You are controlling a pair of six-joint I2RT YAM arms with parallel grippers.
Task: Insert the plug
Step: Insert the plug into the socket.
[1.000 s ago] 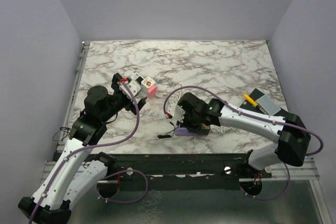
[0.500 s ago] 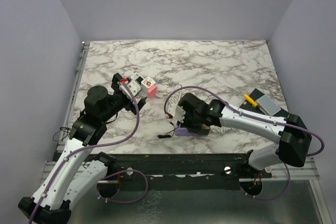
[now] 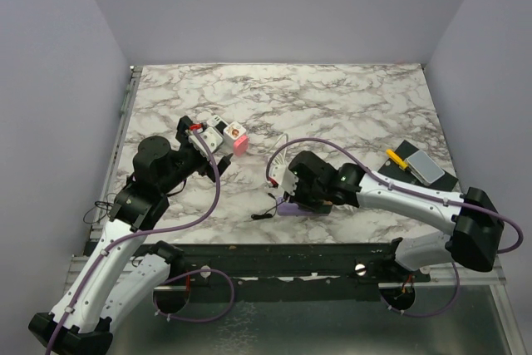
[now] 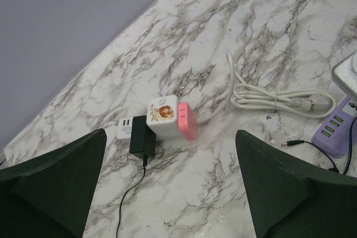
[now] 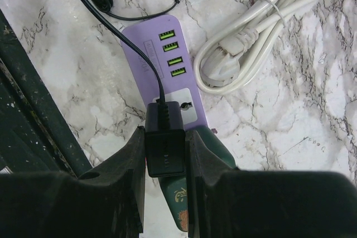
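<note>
In the right wrist view my right gripper (image 5: pixel 165 137) is shut on a black plug (image 5: pixel 165 151), its cord running up out of its top. The plug hangs over the white socket end of a purple power strip (image 5: pixel 146 48) with green USB ports. In the top view that gripper (image 3: pixel 295 194) sits low over the strip (image 3: pixel 301 209) near the table's front edge. My left gripper (image 4: pixel 170 144) is open and holds nothing, hovering short of a white and pink adapter cube (image 4: pixel 163 114); in the top view the left gripper (image 3: pixel 202 140) is at the left.
A second black adapter (image 4: pixel 143 136) sits in a small white strip (image 4: pixel 125 129) beside the cube. A coiled white cable (image 5: pixel 251 48) lies next to the purple strip. A dark green object (image 5: pixel 187 207) lies under the plug. A black pad with yellow and grey items (image 3: pixel 418 165) is far right.
The right arm has shifted slightly to the right over the purple strip, still holding the plug. The left arm has not moved.
</note>
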